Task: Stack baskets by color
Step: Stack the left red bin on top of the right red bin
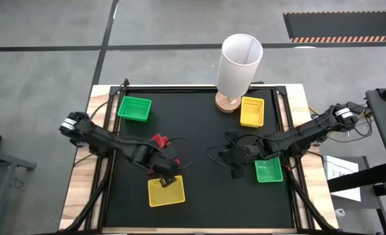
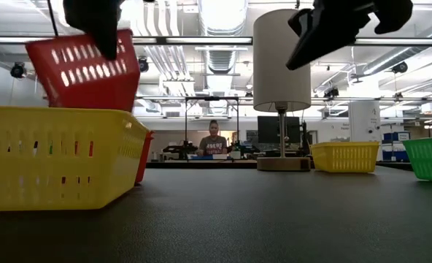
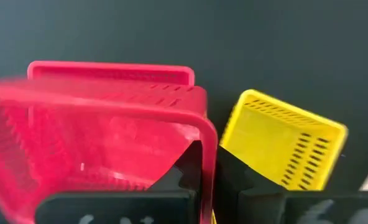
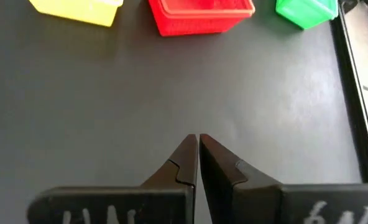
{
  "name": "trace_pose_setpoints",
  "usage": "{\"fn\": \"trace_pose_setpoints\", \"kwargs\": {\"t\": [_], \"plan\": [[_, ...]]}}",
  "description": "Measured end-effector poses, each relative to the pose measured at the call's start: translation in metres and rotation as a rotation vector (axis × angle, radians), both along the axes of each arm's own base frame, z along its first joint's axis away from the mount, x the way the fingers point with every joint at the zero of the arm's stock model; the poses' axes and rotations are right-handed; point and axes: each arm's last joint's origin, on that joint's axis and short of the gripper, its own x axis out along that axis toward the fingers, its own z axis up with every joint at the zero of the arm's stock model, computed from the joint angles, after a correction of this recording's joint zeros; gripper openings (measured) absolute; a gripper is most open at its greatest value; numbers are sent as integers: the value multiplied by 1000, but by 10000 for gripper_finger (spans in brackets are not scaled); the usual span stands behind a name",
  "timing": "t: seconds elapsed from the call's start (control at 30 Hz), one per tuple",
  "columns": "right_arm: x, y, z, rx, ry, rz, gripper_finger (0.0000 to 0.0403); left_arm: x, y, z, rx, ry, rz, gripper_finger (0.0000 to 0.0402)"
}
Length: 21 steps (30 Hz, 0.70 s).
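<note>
My left gripper (image 3: 209, 149) is shut on a red basket (image 2: 85, 73) and holds it up over the table's near left part. A second red basket (image 3: 109, 70) sits on the table below and beyond it. A yellow basket (image 1: 165, 190) stands beside it at the near edge. My right gripper (image 4: 198, 137) hangs shut with nothing in it above the table's middle right (image 1: 235, 171). A green basket (image 1: 268, 170) lies just to its right. My left gripper pinches one wall of the red basket (image 3: 204, 134) right beside a corner, one finger (image 3: 184, 171) inside the basket and one (image 3: 237, 177) outside. The fingers come steeply from above. The basket is lifted clear of the table and hangs tilted.
A tall white cylinder (image 1: 240, 62) on a round wooden base stands at the far edge. A yellow basket (image 1: 252, 111) lies beside it, and a green basket (image 1: 134, 108) sits at the far left. A person (image 2: 214, 139) sits in the room beyond the table.
</note>
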Motion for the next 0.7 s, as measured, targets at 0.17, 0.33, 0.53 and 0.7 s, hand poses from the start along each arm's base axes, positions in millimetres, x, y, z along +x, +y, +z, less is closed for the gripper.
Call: {"fn": "trace_pose_setpoints", "kwargs": {"t": [0.17,0.33,0.53,0.7], "plan": [[-1,0,-1,2,16,-8,8,13,3,-14,26,51,-10,0],[-1,0,-1,-4,17,-1,8,21,6,-21,42,77,-22,0],[-1,0,-1,-2,15,-2,8,25,9,-28,58,109,-37,0],[-1,0,-1,-1,14,-3,8,27,9,-34,69,129,-59,0]]}}
